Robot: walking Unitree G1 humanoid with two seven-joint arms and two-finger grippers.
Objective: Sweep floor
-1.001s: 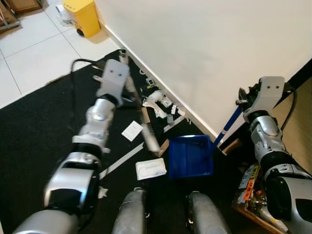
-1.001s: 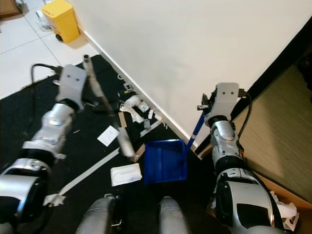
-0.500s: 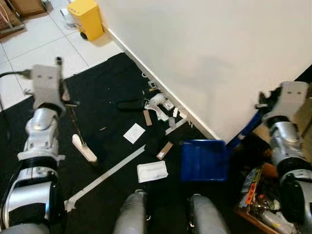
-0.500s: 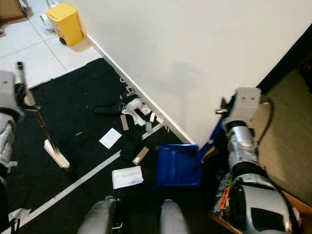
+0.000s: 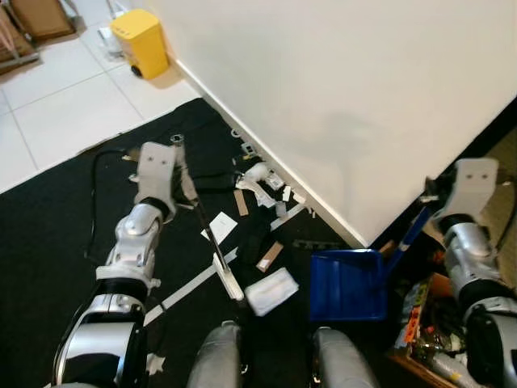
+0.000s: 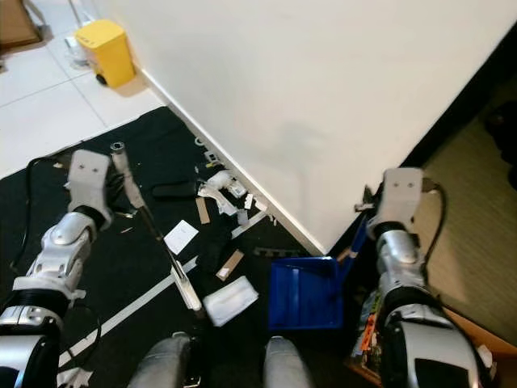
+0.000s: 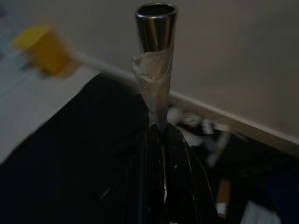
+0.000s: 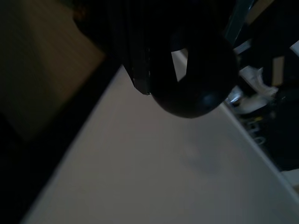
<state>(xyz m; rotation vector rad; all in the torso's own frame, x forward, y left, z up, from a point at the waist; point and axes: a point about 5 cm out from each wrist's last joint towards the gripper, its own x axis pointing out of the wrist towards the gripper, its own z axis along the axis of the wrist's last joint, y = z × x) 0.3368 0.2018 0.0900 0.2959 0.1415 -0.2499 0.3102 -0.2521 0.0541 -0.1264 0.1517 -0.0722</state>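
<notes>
Black mat [image 5: 65, 210] underfoot, litter along the wall's foot. My left hand [image 7: 161, 140] is pinched around the broom [image 5: 212, 250], its taped metal tip upward, pale head beside a white wrapper [image 5: 271, 290]. My right hand [image 5: 432, 202] holds the blue plastic dustpan [image 5: 347, 284] by its handle; finger spread cannot tell. No readable writing.

Yellow bin [image 7: 44, 49] blurred; debris indistinct

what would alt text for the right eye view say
The left gripper holds a broom whose head meets a white wad on the black mat; the right gripper holds a blue dustpan. Scraps line the white wall.
</notes>
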